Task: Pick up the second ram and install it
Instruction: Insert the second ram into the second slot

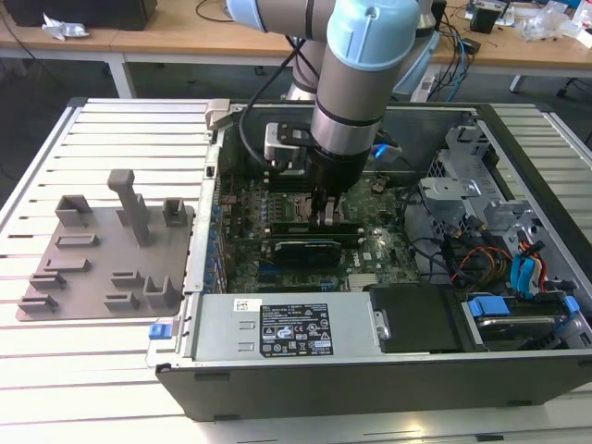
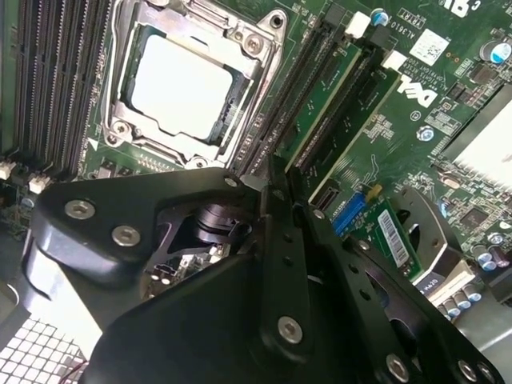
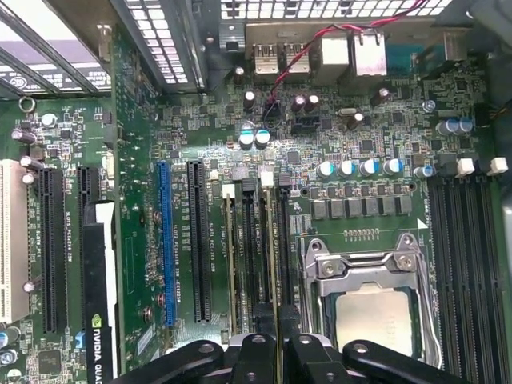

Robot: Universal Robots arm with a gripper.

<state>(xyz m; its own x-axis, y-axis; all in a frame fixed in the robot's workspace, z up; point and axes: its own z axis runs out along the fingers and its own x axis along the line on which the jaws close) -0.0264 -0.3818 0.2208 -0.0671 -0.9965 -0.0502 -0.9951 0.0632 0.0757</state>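
Inside the open computer case (image 1: pixel 176 365) my gripper (image 1: pixel 328 215) reaches down to the motherboard's memory slots. In both wrist views its black fingers (image 3: pixel 256 356) are shut on the second ram (image 3: pixel 274 240), a thin grey-green board standing on edge in the second slot from the processor socket (image 3: pixel 376 316). The second ram (image 2: pixel 332 80) runs away from my gripper (image 2: pixel 276 180). Another memory board (image 2: pixel 374 102) stands two slots over, with an empty black slot between them. My gripper (image 3: pixel 276 348) sits around the middle of the held board.
A grey plastic plate with upright blocks (image 1: pixel 106 250) lies on the slatted table at the exterior view's left. A black graphics card (image 1: pixel 305 250) sits close beside the gripper. The power supply (image 1: pixel 277 333) and a drive cage with cables (image 1: pixel 481 213) crowd the case.
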